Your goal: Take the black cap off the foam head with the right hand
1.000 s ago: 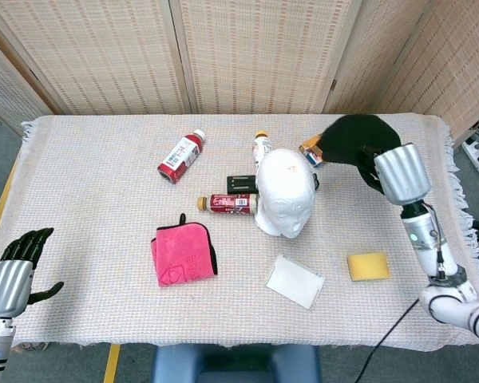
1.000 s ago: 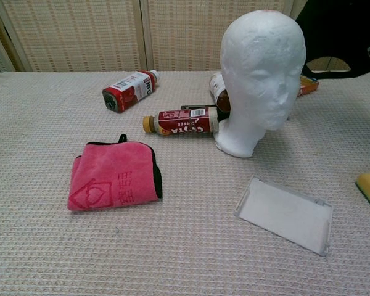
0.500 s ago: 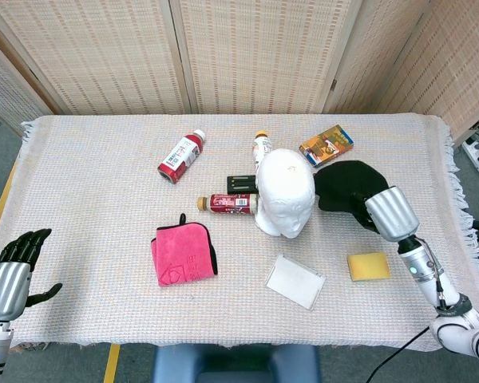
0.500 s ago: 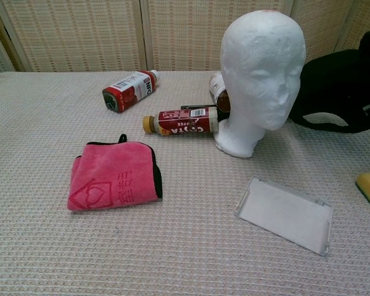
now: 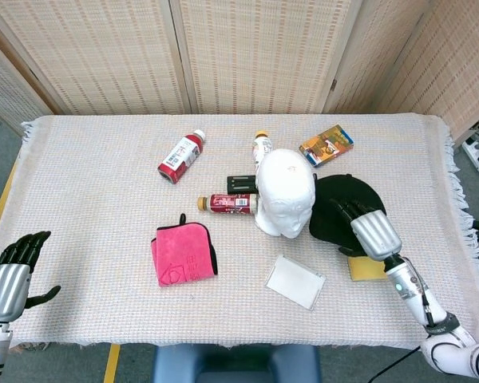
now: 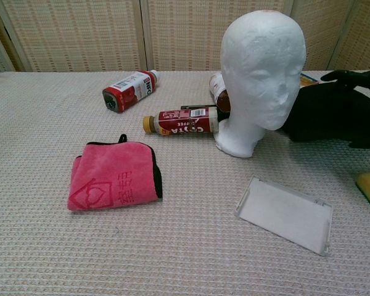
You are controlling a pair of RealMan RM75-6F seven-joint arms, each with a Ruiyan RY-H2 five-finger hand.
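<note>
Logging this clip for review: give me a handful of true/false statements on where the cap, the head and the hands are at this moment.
1. The foam head is bare. True.
2. The black cap lies on the table to the left of the foam head in the head view. False: it lies on the cloth at the head's right, by the right hand.
3. The right hand's fingers are over the cap. True.
4. The left hand holds the pink towel. False: it is at the table's near left corner with nothing in it, far from the towel.
5. The clear plastic tray sits on top of the yellow sponge. False: they lie apart.
</note>
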